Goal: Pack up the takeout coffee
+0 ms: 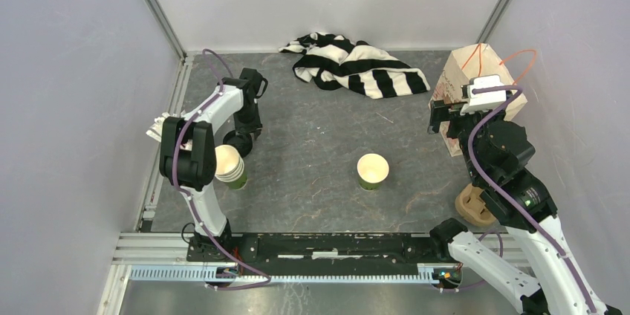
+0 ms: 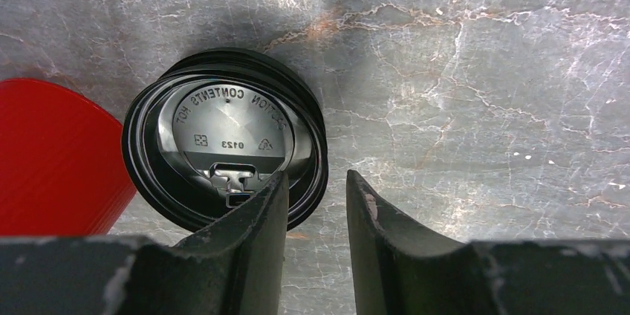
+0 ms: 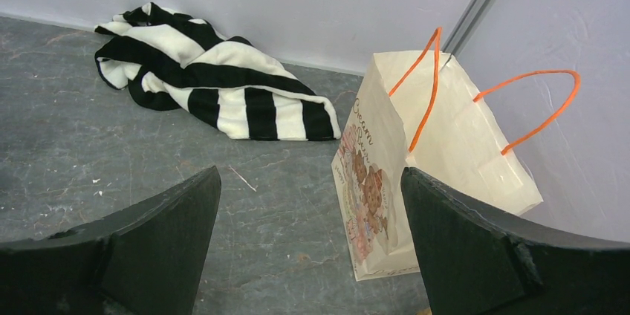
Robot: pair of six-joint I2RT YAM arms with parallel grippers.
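Coffee cup (image 1: 372,174), one, sits empty mid-frame; I see a stack of lids at left gripper's (image 2: 317,177) slightly parted fingers, right gripper's (image 3: 310,174) spread wide.

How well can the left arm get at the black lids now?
Probably yes: the left tool hangs right above the black lids, one finger over their rims, and nothing covers the lids.

You have one loose cup (image 1: 372,171), one cup stack (image 1: 231,166), one lid (image 2: 223,137) stack, one bag (image 3: 438,159), one striped cloth (image 1: 356,67), one red thing (image 2: 52,159), one brown carrier (image 1: 473,208).
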